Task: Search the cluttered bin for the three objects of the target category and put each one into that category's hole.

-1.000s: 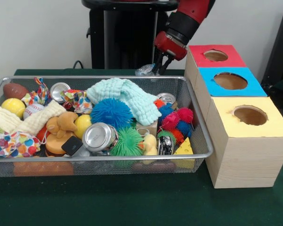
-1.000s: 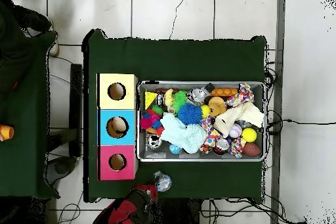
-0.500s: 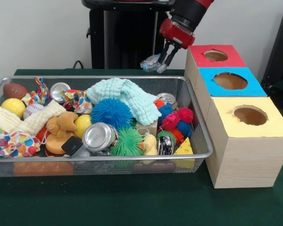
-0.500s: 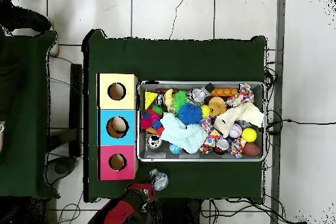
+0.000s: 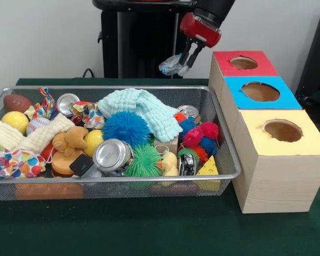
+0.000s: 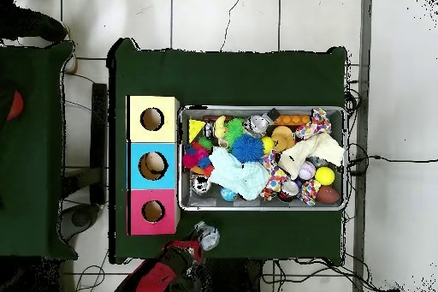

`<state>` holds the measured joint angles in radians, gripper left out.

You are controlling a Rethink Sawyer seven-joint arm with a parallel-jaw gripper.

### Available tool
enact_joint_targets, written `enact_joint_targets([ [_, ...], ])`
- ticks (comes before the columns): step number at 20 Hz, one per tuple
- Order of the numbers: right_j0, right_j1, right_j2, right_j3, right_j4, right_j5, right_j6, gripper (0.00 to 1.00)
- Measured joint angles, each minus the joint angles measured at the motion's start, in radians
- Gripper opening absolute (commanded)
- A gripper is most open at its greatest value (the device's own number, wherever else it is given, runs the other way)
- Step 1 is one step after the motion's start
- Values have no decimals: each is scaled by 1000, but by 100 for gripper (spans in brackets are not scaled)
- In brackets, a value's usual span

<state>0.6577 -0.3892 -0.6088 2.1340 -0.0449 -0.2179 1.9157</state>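
Green cloth covers the tabletop (image 5: 149,229), with white floor tiles around it in the overhead view. Nearest the camera and farthest from the tool stands the yellow-topped box (image 5: 280,160), then the blue-topped box (image 5: 261,92) and the red-topped box (image 5: 242,63), each with a round hole; the red one lies just to the side of the tool. Below the tool and toward the camera sits the bin (image 5: 224,160), a wire basket heaped with clutter: a crushed silver can (image 5: 112,154) and a green spiky ball (image 5: 144,161) at its near side, a blue spiky ball (image 5: 126,128) and a pale green cloth (image 5: 144,109) further in, closer under the tool. At the far edge, the tool (image 5: 184,57) hangs above the tabletop behind the bin's far rim, its fingers closed narrowly on a crumpled clear bottle (image 5: 172,64), which is lifted off the surface. Seen from overhead, the bottle (image 6: 207,235) lies between the bin and the robot's base, near the red-topped box (image 6: 153,211).
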Motion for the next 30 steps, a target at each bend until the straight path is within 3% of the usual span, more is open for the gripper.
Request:
enact_joint_targets([
  [9,-38,-161,-1,1,-88,208,0,0],
  [18,-58,-317,11,2,-106,447,0,0],
  [24,-81,-381,58,2,-106,498,0,0],
  [30,-104,-393,117,1,-82,498,0,0],
])
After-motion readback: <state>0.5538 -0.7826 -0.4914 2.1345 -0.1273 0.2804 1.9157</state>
